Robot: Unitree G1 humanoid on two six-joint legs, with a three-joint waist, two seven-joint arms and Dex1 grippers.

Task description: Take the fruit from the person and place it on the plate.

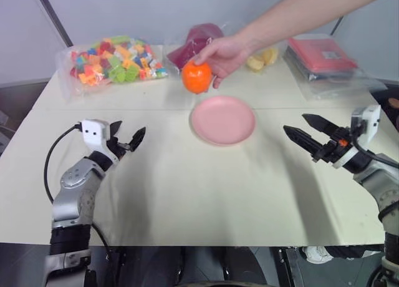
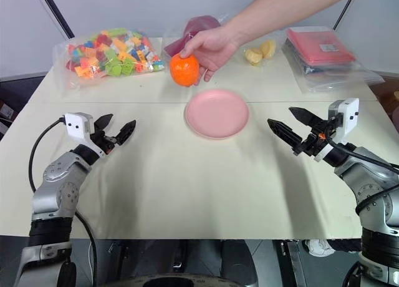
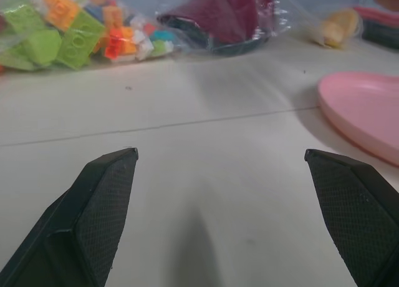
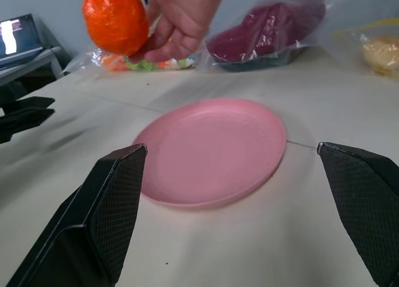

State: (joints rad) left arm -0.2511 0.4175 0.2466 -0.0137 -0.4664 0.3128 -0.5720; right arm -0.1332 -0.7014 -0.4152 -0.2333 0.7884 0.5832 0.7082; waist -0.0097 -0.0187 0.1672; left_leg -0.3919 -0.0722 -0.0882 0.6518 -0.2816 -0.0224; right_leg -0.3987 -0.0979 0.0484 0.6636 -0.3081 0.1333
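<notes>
the person's hand (image 1: 225,55) holds the fruit (image 1: 197,77) above the plate (image 1: 222,120); the left gripper, fingers spread wide and empty, should close around the fruit's middle gently.

The table (image 1: 187,193) lay nearly bare between the left gripper (image 1: 126,137) and the right gripper (image 1: 307,130). Only the plate (image 1: 222,120) sat in that gap. Above its far edge, the hand (image 1: 225,55) held the fruit (image 1: 197,77). Bags (image 1: 112,61) lined the back.
</notes>
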